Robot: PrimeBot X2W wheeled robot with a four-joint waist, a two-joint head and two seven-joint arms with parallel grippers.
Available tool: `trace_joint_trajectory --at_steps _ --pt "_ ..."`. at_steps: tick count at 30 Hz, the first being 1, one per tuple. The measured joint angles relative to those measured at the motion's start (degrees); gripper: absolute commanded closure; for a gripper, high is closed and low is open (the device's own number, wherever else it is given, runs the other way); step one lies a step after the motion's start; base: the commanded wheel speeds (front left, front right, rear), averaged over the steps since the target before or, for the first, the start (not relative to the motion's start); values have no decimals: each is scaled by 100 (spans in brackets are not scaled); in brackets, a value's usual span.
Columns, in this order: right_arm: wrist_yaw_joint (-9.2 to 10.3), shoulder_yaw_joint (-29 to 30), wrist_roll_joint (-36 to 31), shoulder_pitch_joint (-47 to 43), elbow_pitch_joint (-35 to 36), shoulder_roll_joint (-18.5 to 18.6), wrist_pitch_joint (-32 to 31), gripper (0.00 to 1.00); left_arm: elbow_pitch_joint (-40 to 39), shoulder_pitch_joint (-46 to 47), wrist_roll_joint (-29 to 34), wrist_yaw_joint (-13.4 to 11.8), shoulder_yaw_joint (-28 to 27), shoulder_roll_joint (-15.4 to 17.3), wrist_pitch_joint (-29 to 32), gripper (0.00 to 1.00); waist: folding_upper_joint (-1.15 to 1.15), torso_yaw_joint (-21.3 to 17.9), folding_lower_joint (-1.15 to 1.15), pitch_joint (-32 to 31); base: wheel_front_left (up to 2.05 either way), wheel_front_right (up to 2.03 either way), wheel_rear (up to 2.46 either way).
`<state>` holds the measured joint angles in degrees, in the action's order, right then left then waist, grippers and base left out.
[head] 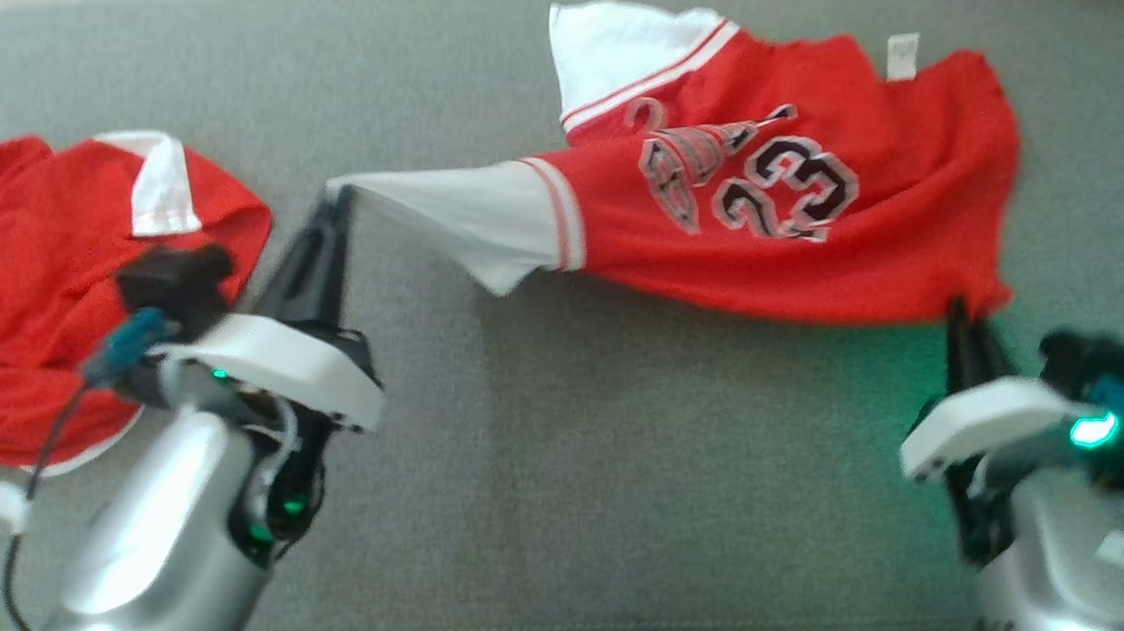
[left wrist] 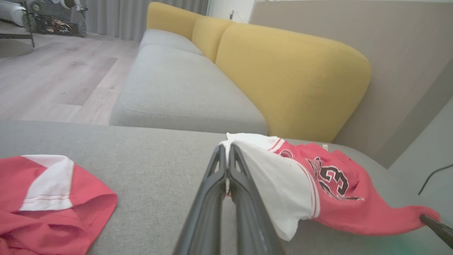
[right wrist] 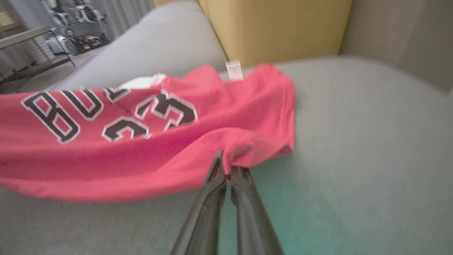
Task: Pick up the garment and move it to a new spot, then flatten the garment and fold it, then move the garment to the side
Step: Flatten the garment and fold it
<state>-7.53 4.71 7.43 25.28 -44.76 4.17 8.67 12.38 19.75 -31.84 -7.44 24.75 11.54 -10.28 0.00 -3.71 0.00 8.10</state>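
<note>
Working over a broad grey sofa seat (head: 549, 475), with a yellow backrest (left wrist: 283, 78) behind it and wood floor (left wrist: 53, 81) beyond.

Holding a red jersey (head: 778, 242) toward the far right of that seat, number side up, stretched crosswise between the two grippers. Seems raised along the near edge and resting on the cushion along the far edge, rumpled there. By the lie of it, already picked up and brought to its working spot, and now in the flattening step.

Leaving a second red garment (head: 30, 314) bunched at the left end of the seat, well apart from the jersey and touched by neither gripper.

Pinching the tip of the white sleeve (head: 469, 218) with the left gripper (head: 338, 200), closed tight on the cloth and drawing it out to a taut point off the seat. Pinching the near red hem corner with the right gripper (head: 963, 312), likewise clamped on a small fold of fabric, plain in the right wrist view.

Noting a small white tag (head: 901, 56) standing up at the far edge.

Left to do, by this reckoning: finishing the smoothing, with the other sleeve doubled over at the far edge and creases across the body, then folding, then shifting the folded jersey aside. Roughly a third of the way through, no more.
</note>
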Motion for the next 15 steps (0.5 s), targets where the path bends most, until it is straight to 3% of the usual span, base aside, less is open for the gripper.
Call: trace_joint_trajectory --at_steps 5,10,15 --pt "0 -631 -265 144 1348 519 -644 100 -310 -64 -107 -65 -308 164 -118 100 0 -53 0 -384 0 0 0" --pt "0 -1237 288 542 2696 1238 -1388 100 -1111 -1 -107 -129 -494 335 -48 100 0 -101 0 -846 0 0 0" --pt "0 -1386 570 774 3685 1836 -2082 100 -2179 358 14 -349 -590 659 354 100 0 -115 0 -1160 0 0 0"
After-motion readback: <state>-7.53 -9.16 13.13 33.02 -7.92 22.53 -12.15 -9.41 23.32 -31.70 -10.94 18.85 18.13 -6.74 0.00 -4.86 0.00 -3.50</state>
